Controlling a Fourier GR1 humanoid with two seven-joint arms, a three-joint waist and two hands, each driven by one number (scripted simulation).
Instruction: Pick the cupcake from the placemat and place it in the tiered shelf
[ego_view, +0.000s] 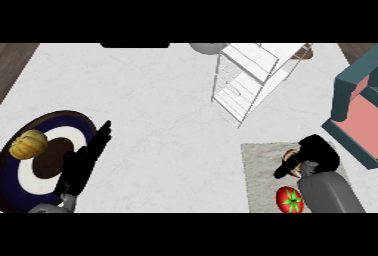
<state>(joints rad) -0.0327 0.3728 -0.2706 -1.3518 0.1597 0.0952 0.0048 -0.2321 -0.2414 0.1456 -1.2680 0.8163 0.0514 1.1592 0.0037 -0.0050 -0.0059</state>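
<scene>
The right hand (316, 154) curled round the cupcake (291, 161) on the placemat (260, 172), grasp seemingly under way, the lift to the tiered shelf (247, 80) next, while the left hand (85, 160) rested with straight fingers

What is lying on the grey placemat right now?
On the placemat lie a red tomato and the cupcake, which the right hand mostly covers; its fingers curl round it, so only a brown edge shows.

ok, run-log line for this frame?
right hand shut on cupcake | on placemat | left hand open | tiered shelf empty
</scene>
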